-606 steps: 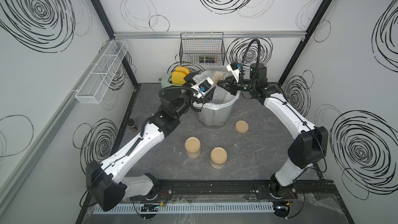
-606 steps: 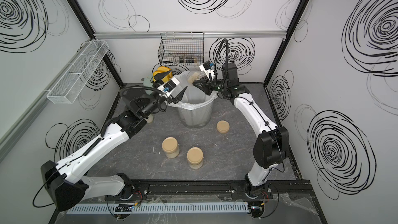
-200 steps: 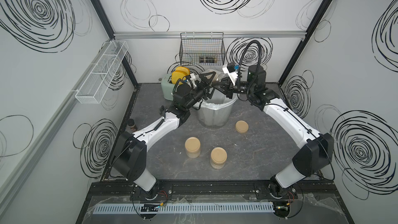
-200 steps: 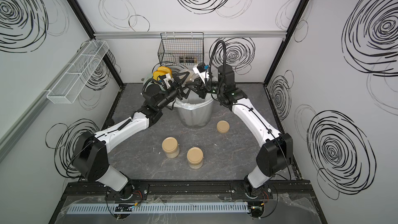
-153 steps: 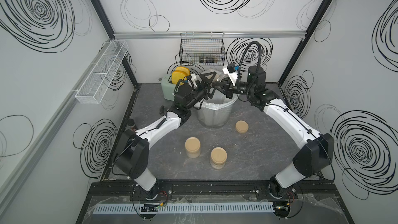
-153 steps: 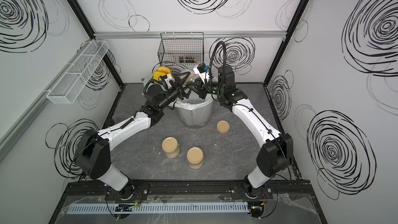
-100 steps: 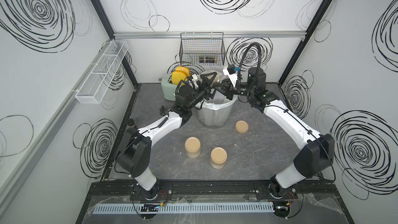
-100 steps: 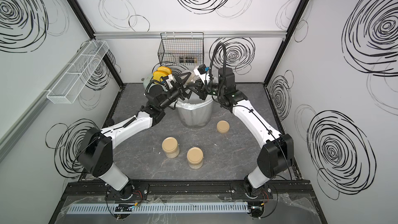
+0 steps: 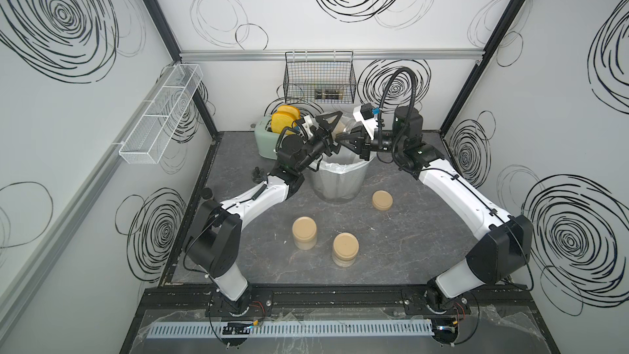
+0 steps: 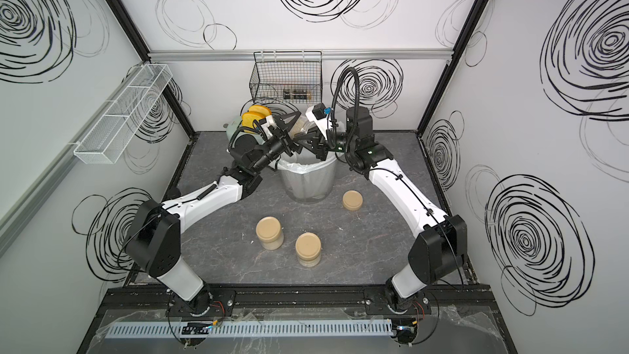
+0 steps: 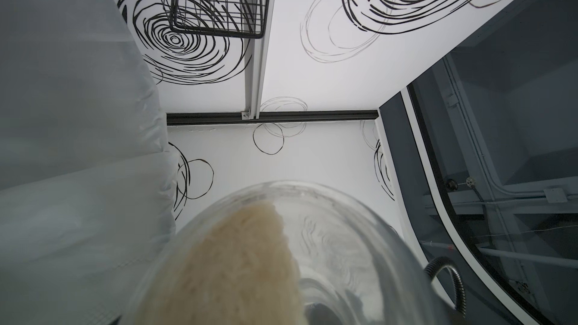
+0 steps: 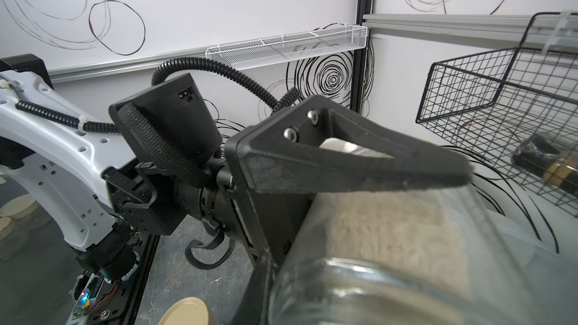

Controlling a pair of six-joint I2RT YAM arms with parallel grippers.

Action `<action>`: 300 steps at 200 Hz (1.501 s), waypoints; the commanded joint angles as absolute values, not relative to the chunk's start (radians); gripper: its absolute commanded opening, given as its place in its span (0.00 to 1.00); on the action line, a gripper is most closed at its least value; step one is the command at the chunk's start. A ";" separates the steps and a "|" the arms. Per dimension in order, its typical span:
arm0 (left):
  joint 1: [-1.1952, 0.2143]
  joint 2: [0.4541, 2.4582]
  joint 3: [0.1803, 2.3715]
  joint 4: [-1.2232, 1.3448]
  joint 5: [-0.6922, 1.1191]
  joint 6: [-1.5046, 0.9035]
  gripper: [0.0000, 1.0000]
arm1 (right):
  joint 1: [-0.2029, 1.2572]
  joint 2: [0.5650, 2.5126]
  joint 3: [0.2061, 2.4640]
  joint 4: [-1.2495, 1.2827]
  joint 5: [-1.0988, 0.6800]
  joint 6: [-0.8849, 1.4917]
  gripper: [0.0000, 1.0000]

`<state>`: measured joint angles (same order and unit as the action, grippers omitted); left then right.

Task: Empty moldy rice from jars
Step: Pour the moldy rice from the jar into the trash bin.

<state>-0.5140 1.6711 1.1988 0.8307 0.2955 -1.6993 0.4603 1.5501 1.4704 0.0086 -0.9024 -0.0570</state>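
Observation:
A clear jar (image 9: 343, 126) lies tilted above the lined bin (image 9: 337, 183), with moldy rice (image 12: 391, 232) heaped against its wall. My left gripper (image 9: 335, 130) is open around the jar. One of its fingers (image 12: 359, 167) lies along the glass. In the left wrist view the rice (image 11: 228, 261) and the glass (image 11: 344, 229) fill the near field and hide the jaws. My right gripper (image 9: 342, 138) is shut, with its tips at the jar's mouth (image 12: 406, 286). It holds the jar. Two lidded jars (image 9: 304, 233) (image 9: 345, 250) stand in front.
A loose tan lid (image 9: 382, 200) lies right of the bin. A mint toaster (image 9: 267, 139) stands at the back left, with a small dark shaker (image 9: 257, 173) near it. A black wire basket (image 9: 320, 76) hangs on the back wall and a white wire shelf (image 9: 160, 117) on the left wall.
Since three seconds ago the left arm has folded in toward the bin and its gripper has turned and come down around the jar. Over the last second both arms barely moved.

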 commanded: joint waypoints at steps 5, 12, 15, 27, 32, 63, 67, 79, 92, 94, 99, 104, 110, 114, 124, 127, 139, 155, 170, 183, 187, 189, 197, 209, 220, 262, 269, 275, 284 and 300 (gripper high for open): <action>-0.514 1.685 1.244 0.948 0.289 -1.727 0.96 | 0.497 1.496 1.457 0.027 -1.053 -0.071 0.00; -0.517 1.682 1.241 0.955 0.284 -1.724 0.97 | 0.496 1.496 1.455 0.028 -1.044 -0.071 0.00; -0.518 1.681 1.239 0.959 0.282 -1.722 0.98 | 0.494 1.498 1.455 0.029 -1.043 -0.071 0.00; -0.522 1.678 1.235 0.975 0.276 -1.719 0.98 | 0.494 1.501 1.453 0.030 -1.032 -0.068 0.00; -0.523 1.678 1.235 0.982 0.276 -1.717 0.96 | 0.493 1.503 1.453 0.030 -1.025 -0.067 0.00; -0.522 1.677 1.236 1.002 0.265 -1.703 0.85 | 0.491 1.503 1.441 0.045 -0.977 -0.050 0.13; -0.522 1.678 1.236 0.999 0.263 -1.698 0.84 | 0.490 1.501 1.437 0.047 -0.972 -0.048 0.19; -0.517 1.677 1.242 0.993 0.259 -1.682 0.83 | 0.489 1.493 1.426 0.058 -0.947 -0.043 0.31; -0.512 1.675 1.251 0.976 0.258 -1.664 0.83 | 0.484 1.481 1.414 0.066 -0.929 -0.041 0.43; -0.510 1.675 1.252 0.973 0.258 -1.660 0.83 | 0.483 1.479 1.414 0.068 -0.925 -0.040 0.45; -0.507 1.674 1.255 0.967 0.259 -1.652 0.82 | 0.479 1.475 1.410 0.070 -0.916 -0.038 0.50; -0.504 1.674 1.259 0.959 0.258 -1.644 0.83 | 0.477 1.468 1.407 0.073 -0.909 -0.034 0.52; -0.503 1.672 1.262 0.952 0.258 -1.636 0.83 | 0.470 1.463 1.402 0.078 -0.905 -0.031 0.55; -0.499 1.672 1.264 0.949 0.259 -1.632 0.83 | 0.465 1.459 1.398 0.084 -0.904 -0.025 0.57; -0.496 1.670 1.265 0.940 0.255 -1.622 0.83 | 0.451 1.446 1.385 0.107 -0.898 -0.003 0.61; -0.495 1.670 1.266 0.938 0.255 -1.619 0.83 | 0.446 1.442 1.382 0.114 -0.896 0.004 0.62; -0.491 1.672 1.267 0.931 0.255 -1.609 0.83 | 0.429 1.427 1.363 0.142 -0.888 0.030 0.67; -0.482 1.671 1.274 0.915 0.257 -1.584 0.82 | 0.405 1.403 1.345 0.156 -0.863 0.064 0.72; -0.473 1.668 1.290 0.887 0.270 -1.540 0.82 | 0.380 1.369 1.322 0.134 -0.812 0.096 0.74; -0.463 1.663 1.306 0.848 0.288 -1.496 0.82 | 0.358 1.317 1.280 0.108 -0.762 0.121 0.75; -0.460 1.661 1.309 0.836 0.292 -1.483 0.82 | 0.352 1.295 1.259 0.107 -0.745 0.132 0.75; -0.459 1.659 1.311 0.831 0.293 -1.473 0.82 | 0.348 1.284 1.247 0.108 -0.735 0.138 0.76; -0.454 1.653 1.313 0.802 0.295 -1.447 0.82 | 0.334 1.235 1.196 0.122 -0.707 0.164 0.76; -0.444 1.648 1.316 0.769 0.295 -1.406 0.82 | 0.317 1.163 1.123 0.135 -0.675 0.194 0.77; -0.437 1.647 1.321 0.743 0.297 -1.377 0.82 | 0.304 1.103 1.069 0.117 -0.654 0.202 0.78; -0.427 1.661 1.355 0.674 0.303 -1.276 0.82 | 0.269 0.904 0.901 -0.023 -0.519 0.234 0.79; -0.427 1.661 1.368 0.656 0.300 -1.253 0.82 | 0.266 0.869 0.867 -0.032 -0.506 0.248 0.79; -0.428 1.663 1.377 0.639 0.300 -1.237 0.82 | 0.263 0.842 0.837 -0.038 -0.494 0.264 0.79; -0.429 1.667 1.391 0.623 0.302 -1.214 0.82 | 0.262 0.804 0.795 -0.047 -0.478 0.287 0.79; -0.427 1.670 1.415 0.595 0.313 -1.170 0.82 | 0.261 0.753 0.728 -0.057 -0.459 0.322 0.79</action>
<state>-0.4316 1.6871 1.3270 0.5163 0.2932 -1.2743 0.2668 0.8116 0.8021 -0.0029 -0.5278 0.2497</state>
